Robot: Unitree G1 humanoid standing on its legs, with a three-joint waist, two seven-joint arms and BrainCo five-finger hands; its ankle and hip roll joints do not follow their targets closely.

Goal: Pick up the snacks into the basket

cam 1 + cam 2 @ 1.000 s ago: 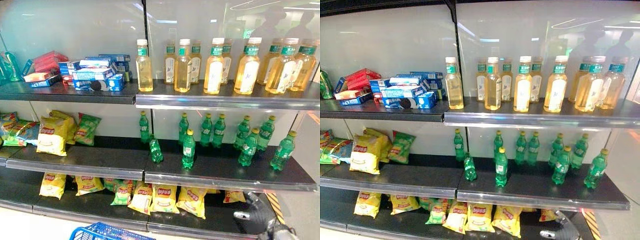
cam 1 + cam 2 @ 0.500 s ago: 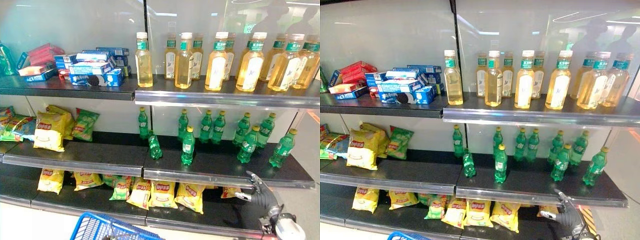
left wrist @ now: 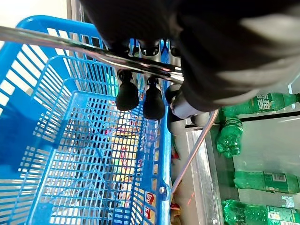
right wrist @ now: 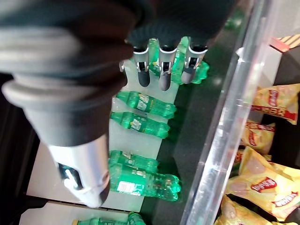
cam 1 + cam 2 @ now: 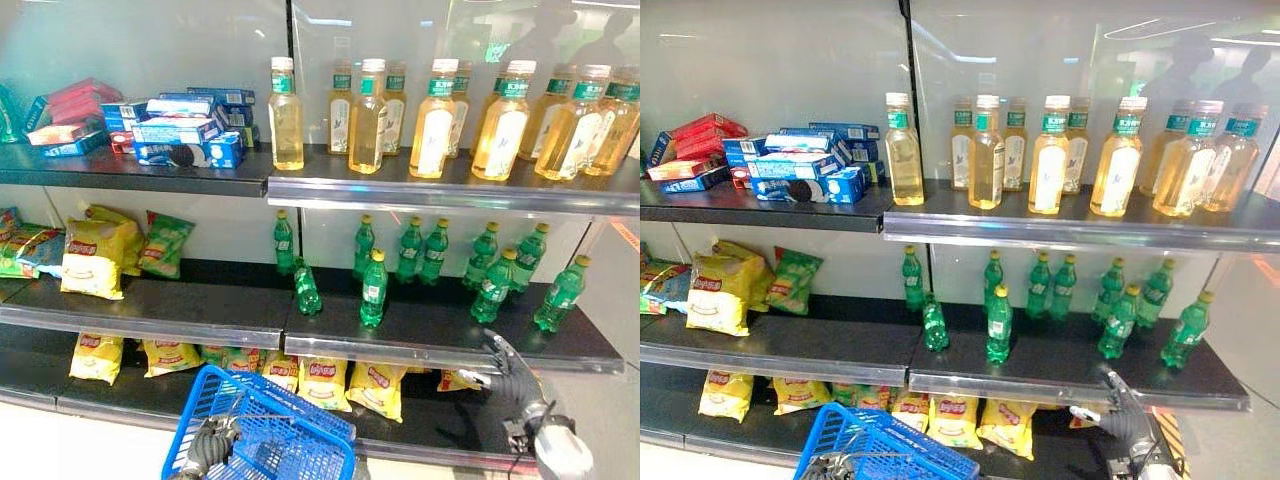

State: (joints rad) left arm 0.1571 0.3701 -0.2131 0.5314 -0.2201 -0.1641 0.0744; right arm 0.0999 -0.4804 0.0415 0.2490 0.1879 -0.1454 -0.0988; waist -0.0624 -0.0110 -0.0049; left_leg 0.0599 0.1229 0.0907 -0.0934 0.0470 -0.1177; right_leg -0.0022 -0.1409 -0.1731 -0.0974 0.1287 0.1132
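We see the blue basket (image 5: 268, 432) low in front of the shelving, hanging from its metal handle (image 3: 93, 52), around which the fingers of the left hand (image 5: 205, 447) are curled. The right hand (image 5: 512, 376) hovers at the front edge of the middle shelf (image 5: 330, 345), at the robot's far right, with its fingers straight and relaxed and nothing in them; in the right wrist view its fingertips (image 4: 161, 80) point at the green bottles (image 5: 492, 288) standing on that shelf.

The snacks lie elsewhere. The yellow bags (image 5: 322, 384) rest in a row on the bottom shelf (image 5: 120, 400), below and to the left of the right hand, with the nearest bag (image 5: 458, 381) just under it. More bags (image 5: 92, 260) lean on the left part of the middle shelf, well apart from either hand. Each bottom-shelf bag stands upright or leans, its printed face turned toward us.

We judge that the free right hand is the nearer one to the bottom-row bags, and that it must drop below the shelf edge and reach inward, while the basket waits to its left.
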